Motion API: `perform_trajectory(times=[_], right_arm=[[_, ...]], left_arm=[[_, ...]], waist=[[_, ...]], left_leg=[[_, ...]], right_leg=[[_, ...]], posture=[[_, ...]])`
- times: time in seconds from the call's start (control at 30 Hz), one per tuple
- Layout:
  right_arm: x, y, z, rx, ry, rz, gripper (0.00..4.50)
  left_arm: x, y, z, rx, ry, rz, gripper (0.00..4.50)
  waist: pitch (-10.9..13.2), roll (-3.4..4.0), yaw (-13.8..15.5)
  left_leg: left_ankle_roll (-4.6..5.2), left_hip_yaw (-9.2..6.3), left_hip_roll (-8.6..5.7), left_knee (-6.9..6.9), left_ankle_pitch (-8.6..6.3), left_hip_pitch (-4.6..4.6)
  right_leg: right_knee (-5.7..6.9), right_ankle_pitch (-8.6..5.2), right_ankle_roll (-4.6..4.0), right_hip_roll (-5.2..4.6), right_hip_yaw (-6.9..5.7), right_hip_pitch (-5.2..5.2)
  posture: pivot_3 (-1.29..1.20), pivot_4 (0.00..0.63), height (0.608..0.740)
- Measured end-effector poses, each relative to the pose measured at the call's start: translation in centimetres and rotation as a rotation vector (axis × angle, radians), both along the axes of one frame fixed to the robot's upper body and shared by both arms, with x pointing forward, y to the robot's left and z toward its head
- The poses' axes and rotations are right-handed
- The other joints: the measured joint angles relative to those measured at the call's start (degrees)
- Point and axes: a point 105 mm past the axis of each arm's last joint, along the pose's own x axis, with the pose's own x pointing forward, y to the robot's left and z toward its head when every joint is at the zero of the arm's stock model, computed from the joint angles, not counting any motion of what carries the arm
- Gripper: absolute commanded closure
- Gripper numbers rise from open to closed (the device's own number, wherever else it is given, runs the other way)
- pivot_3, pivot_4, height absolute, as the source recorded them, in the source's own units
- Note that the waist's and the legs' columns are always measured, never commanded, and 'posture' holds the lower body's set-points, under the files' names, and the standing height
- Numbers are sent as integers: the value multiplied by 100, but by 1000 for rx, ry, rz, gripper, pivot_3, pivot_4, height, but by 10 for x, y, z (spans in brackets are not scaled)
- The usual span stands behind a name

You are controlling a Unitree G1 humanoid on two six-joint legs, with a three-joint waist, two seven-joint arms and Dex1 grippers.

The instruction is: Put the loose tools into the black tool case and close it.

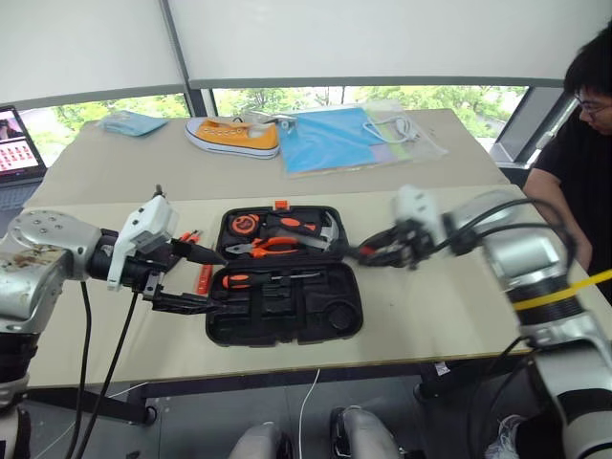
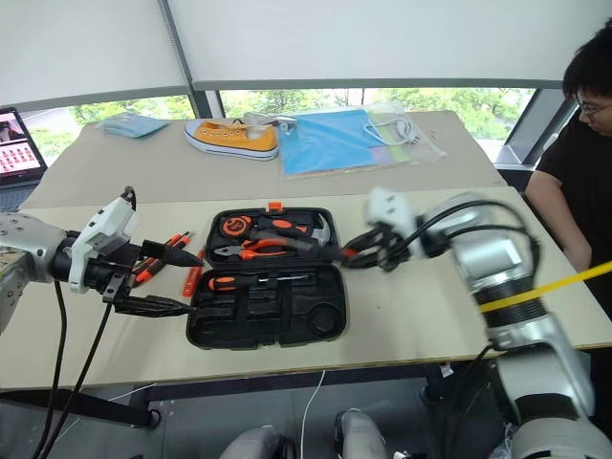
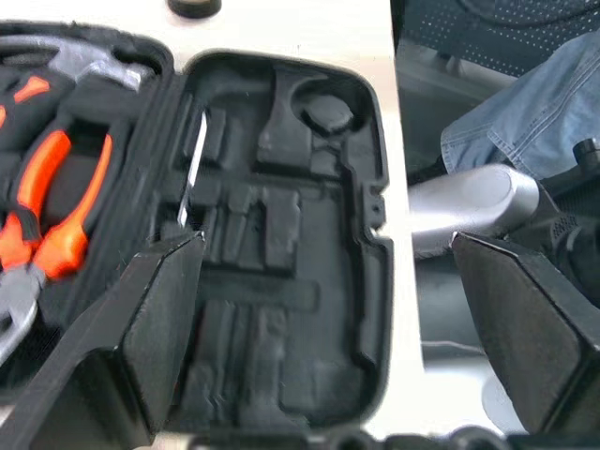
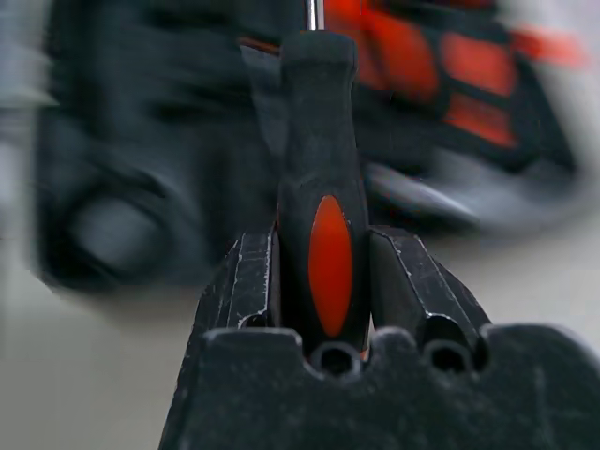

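The black tool case [image 1: 287,316] lies open on the table. Its far half holds pliers [image 1: 263,247] and other orange-and-black tools, and a screwdriver [image 1: 273,278] lies in the near half. Loose tools [image 2: 158,253] with orange handles lie on the table left of the case. My left gripper [image 1: 201,277] is open at the case's left edge, its fingers [image 3: 159,347] spread wide over the near half. My right gripper [image 1: 368,253] is at the case's right edge, shut on a black-and-orange screwdriver handle [image 4: 323,234] that points toward the case.
A yellow sneaker [image 1: 232,136], a blue folder [image 1: 335,139] and a pale blue cloth [image 1: 132,122] lie on the far table. A laptop [image 1: 17,143] stands at the far left. A person [image 1: 574,163] sits at the right edge.
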Motion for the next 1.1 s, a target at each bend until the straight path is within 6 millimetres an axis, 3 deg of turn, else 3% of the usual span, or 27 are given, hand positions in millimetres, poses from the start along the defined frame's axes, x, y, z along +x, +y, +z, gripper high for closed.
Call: perform_trajectory(times=[0.2, 0.5, 0.73, 0.77, 0.93, 1.0, 1.1], right_arm=[[1, 17, -10, -110, -43, 16, 3491], [11, 10, -30, -203, -57, -13, 3491], [14, 11, -33, -206, -65, -21, 3491], [13, 13, -33, -202, -64, -17, 2492], [11, 25, -18, -116, -47, -25, 1008], [8, 33, -11, -75, -34, -25, 1008], [8, 39, -7, -41, -24, -42, 1723]], left_arm=[[0, 4, -2, 4, 0, 9, 0], [5, 3, -1, -4, -24, 35, 0], [8, -2, 3, -13, -43, 25, 0], [8, -3, 4, -17, -46, 22, 0], [12, -5, 2, -24, -38, 19, 0], [13, -5, 3, -26, -40, 20, 0], [14, -5, 1, -14, -49, 18, 0]], waist=[[2, -17, 129], [6, -23, 53], [7, -24, 7], [7, -24, 1], [7, -24, -7], [7, -24, -15], [7, -24, -13]], left_leg=[[2, -1, -9, 9, 0, -4], [3, -1, -2, 1, 1, -6], [2, -1, -1, 1, 1, -4], [2, -1, -1, 1, 1, -4], [2, -1, 1, 1, 1, -4], [2, -2, 1, 1, 1, -4], [1, -2, 0, 1, 1, -4]], right_leg=[[-3, 0, 2, -6, -2, 4], [0, -10, -13, 1, -14, -4], [1, -11, -12, 1, -14, -2], [1, -10, -12, 1, -14, -1], [2, -11, -12, 2, -15, -2], [2, -11, -13, 2, -15, -3], [2, -10, -13, 2, -15, -2]], posture=[[0, 150, 718], [0, 150, 718], [0, 150, 718], [0, 150, 718], [0, 150, 718], [0, 150, 718], [0, 150, 718]])
